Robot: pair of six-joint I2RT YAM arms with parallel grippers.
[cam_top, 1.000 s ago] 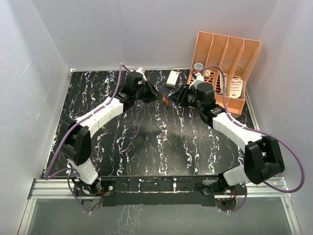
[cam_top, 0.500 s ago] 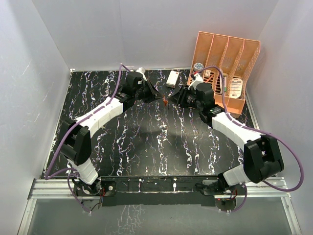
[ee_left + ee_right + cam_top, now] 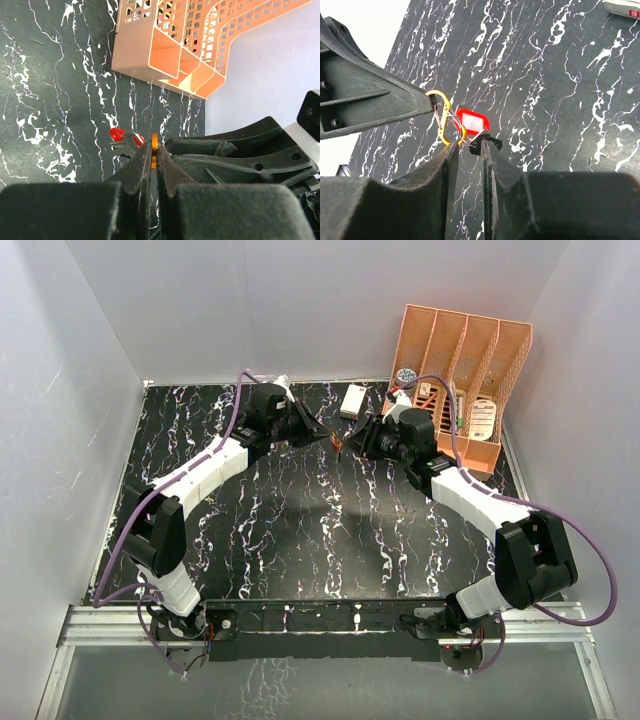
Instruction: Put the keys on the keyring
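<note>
Grippers meet above the black marbled table point(image 3: 300, 530): the left gripper point(image 3: 151, 150) is clamped on the keyring point(image 3: 444, 122). The right gripper point(image 3: 469, 148), nearly closed, holds nothing, the red-headed keys point(image 3: 472, 121) hanging from that ring, near an orange file rack point(image 3: 462, 370).

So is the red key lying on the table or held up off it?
Held up: the red key hangs from the keyring clamped in the left tool.

an orange slotted file rack point(image 3: 462, 380) stands at the far right of the black marbled table point(image 3: 300, 530), a white box point(image 3: 352, 401) just beside it.
</note>
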